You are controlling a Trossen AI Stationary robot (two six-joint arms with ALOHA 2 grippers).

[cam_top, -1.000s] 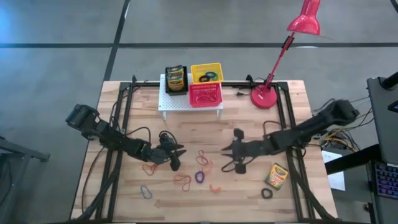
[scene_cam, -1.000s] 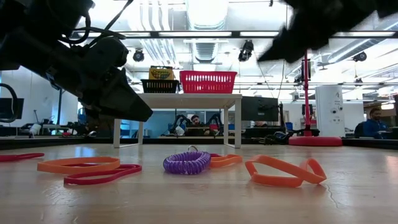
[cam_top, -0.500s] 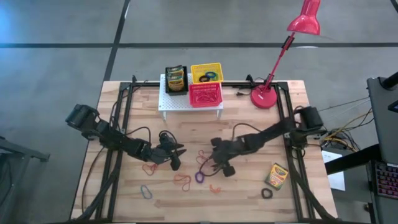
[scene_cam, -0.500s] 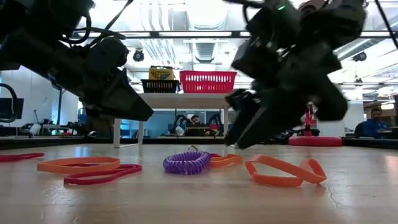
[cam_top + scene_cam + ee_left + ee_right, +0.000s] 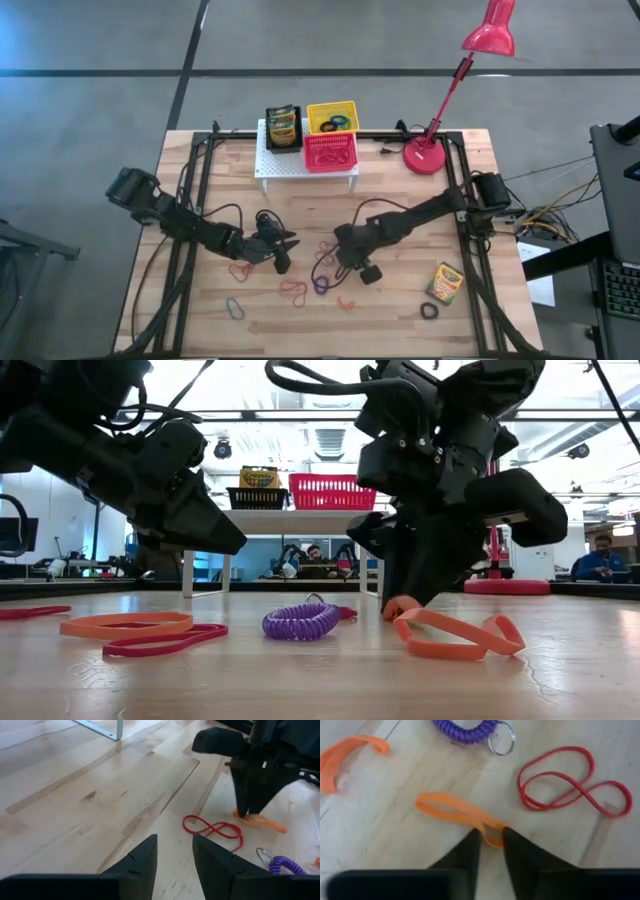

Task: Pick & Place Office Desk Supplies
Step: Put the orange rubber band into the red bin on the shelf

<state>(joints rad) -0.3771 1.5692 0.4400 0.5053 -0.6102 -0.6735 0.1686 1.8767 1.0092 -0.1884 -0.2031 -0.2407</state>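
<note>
Pale wooden plank surface (image 5: 210,170) in a bright workshop; right gripper (image 5: 490,837) jaws pinch a thin orange elastic loop (image 5: 451,811) mid-surface; left gripper (image 5: 174,851) jaws narrowly parted, empty.

High cam overhead, low cam table-level, wrist cams close; all share table (image 5: 400,200).

You have a light wooden table (image 5: 400,200) standing on a grey floor (image 5: 100,60) crossed by dark lines. At its far edge a white perforated rack (image 5: 275,165) stands on legs, and just to its right sits the round base of a red desk lamp (image 5: 425,155), whose stem leans up to a red shade past the table's edge. Across the table you see a workshop room: ceiling light strips (image 5: 320,415), monitors, and a seated person (image 5: 603,555) in blue at the far right.
</note>
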